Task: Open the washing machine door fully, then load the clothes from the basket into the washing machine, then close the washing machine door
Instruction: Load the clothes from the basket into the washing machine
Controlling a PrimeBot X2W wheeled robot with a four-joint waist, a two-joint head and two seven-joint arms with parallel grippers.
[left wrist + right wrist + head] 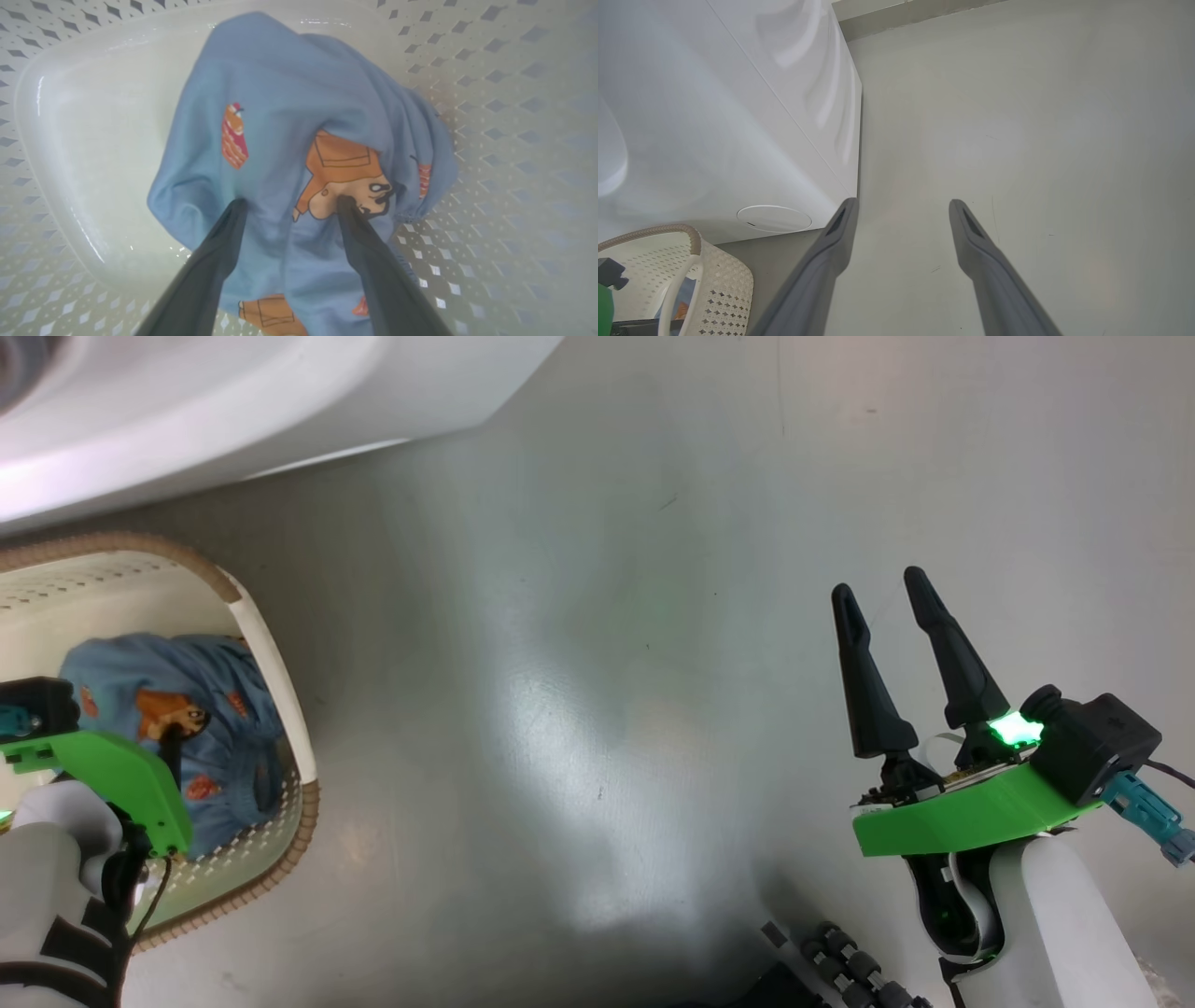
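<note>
Left gripper (pixel 292 201) dips into the basket (pixel 514 140), jaws apart at the clothes (pixel 280 93) — right gripper (pixel 879 583) hovers above the floor (pixel 607 616), jaws apart.

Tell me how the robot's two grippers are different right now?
The left gripper is down inside the basket; the right gripper is out over the grey floor. The left gripper's jaws point at the blue bear clothes; the right gripper's jaws have nothing between them. Same: both have two dark jaws, wide open.
</note>
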